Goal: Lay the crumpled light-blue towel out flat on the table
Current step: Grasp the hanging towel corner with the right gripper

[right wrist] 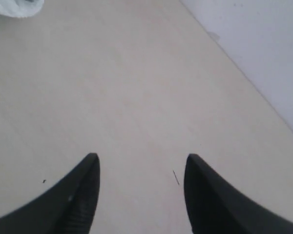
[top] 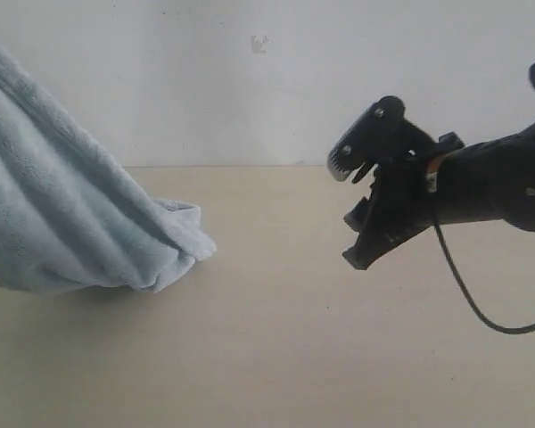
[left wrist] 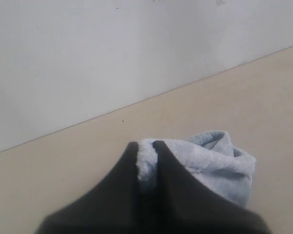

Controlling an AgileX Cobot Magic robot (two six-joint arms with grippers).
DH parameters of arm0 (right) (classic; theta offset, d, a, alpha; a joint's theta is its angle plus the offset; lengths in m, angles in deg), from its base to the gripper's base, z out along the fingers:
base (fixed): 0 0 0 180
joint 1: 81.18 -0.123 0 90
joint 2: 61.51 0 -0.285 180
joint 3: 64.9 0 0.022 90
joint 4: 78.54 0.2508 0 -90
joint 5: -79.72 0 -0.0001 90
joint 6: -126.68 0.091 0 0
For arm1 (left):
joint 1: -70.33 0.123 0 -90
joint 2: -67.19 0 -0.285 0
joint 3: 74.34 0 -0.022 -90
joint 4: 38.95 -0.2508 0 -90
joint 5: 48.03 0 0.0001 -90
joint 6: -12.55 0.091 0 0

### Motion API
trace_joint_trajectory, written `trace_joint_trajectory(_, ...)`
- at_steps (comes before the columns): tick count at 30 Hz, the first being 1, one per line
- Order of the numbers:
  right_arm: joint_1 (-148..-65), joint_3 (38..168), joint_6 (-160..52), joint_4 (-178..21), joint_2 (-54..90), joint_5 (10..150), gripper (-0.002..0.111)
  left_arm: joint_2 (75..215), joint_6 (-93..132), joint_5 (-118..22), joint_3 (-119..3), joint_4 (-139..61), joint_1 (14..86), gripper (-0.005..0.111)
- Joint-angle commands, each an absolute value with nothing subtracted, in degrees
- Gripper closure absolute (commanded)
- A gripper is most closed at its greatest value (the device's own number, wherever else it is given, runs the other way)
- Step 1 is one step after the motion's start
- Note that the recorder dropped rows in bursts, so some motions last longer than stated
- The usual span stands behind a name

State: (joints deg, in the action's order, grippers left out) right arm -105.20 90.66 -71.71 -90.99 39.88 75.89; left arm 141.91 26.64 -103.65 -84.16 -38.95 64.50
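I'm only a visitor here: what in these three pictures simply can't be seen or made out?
- Exterior view: the towel runs off the left edge, so its full size and the left gripper holding it are cut off.
- Left wrist view: the gripper's black fingers hide the pinched part of the towel.
- Right wrist view: only a sliver of towel shows, cut by the edge.
- Exterior view: the wall mark is too small to identify.

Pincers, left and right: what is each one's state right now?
Left pincer: closed on the pale light-blue fluffy terry towel.
Right pincer: open, holding nothing.
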Motion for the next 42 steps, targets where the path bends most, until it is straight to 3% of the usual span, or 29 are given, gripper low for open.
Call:
trace_joint_trajectory(1, -107.9, 94.4, -79.2, -91.3, 46.1, 78.4, 0.057, 139.7, 24.9, -103.3, -83.8, -39.9, 64.4, 0.103)
trace_joint_trajectory(9, -119.5, 103.2, -88.6, -91.3, 54.2, 79.7, 0.057, 139.3, 24.8, -102.0, -81.8, -39.9, 64.4, 0.103)
trace_joint_trajectory(19, -121.9, 104.8, -84.4, -91.3, 58.6, 85.5, 0.057, 138.1, 23.9, -101.7, -81.7, -39.9, 64.4, 0.103)
trace_joint_trajectory(25, -121.9, 104.8, -66.9, -102.4, 58.9, 89.4, 0.057, 138.1, 23.9, -101.7, -81.7, -39.9, 64.4, 0.103)
trace_joint_trajectory(32, -121.7, 105.0, -31.3, -137.6, 59.3, 97.6, 0.057, 138.1, 23.7, -101.6, -81.7, -39.9, 64.4, 0.103)
trace_joint_trajectory(42, -121.7, 111.9, -28.5, -138.4, 65.8, 94.8, 0.057, 138.1, 22.8, -101.6, -81.7, -39.9, 64.4, 0.103)
